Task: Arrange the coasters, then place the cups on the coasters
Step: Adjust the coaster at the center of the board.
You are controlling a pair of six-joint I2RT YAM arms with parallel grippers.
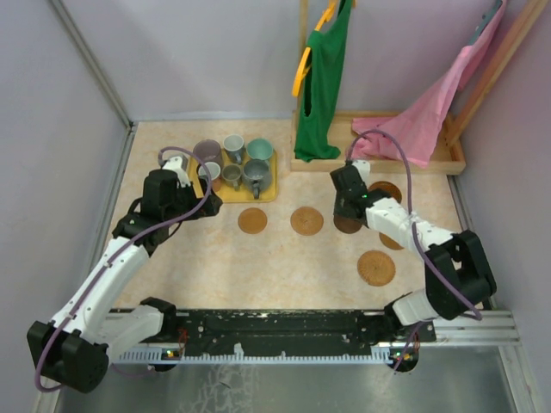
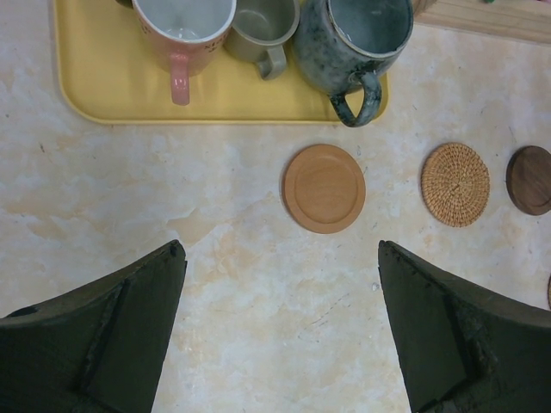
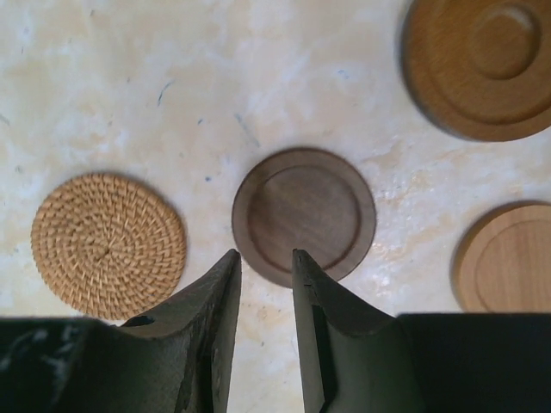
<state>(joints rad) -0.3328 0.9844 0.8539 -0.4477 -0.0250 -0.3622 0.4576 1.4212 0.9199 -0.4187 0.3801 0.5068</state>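
Several cups stand on the yellow tray (image 1: 269, 191): a purplish one (image 1: 207, 151), a grey one (image 1: 233, 144), a teal one (image 1: 259, 151). The left wrist view shows a reddish cup (image 2: 182, 26) and a blue-grey cup (image 2: 353, 43). Coasters lie in a row: tan wood (image 1: 252, 220), woven (image 1: 306, 221), dark brown (image 1: 347, 224); more lie at the right (image 1: 376, 268). My left gripper (image 1: 209, 200) (image 2: 280, 247) is wide open over bare table, near the tan coaster (image 2: 324, 188). My right gripper (image 1: 348, 211) (image 3: 263, 255) hovers at the dark coaster's (image 3: 303, 215) near edge, jaws narrowly apart, holding nothing.
A green garment (image 1: 323, 77) and a pink cloth (image 1: 435, 112) hang over a wooden rack base (image 1: 379, 163) at the back right. Walls close the left, back and right. Two lighter wooden coasters (image 3: 482, 64) (image 3: 508, 262) lie right of the dark one, and the woven coaster (image 3: 108, 245) lies left of it.
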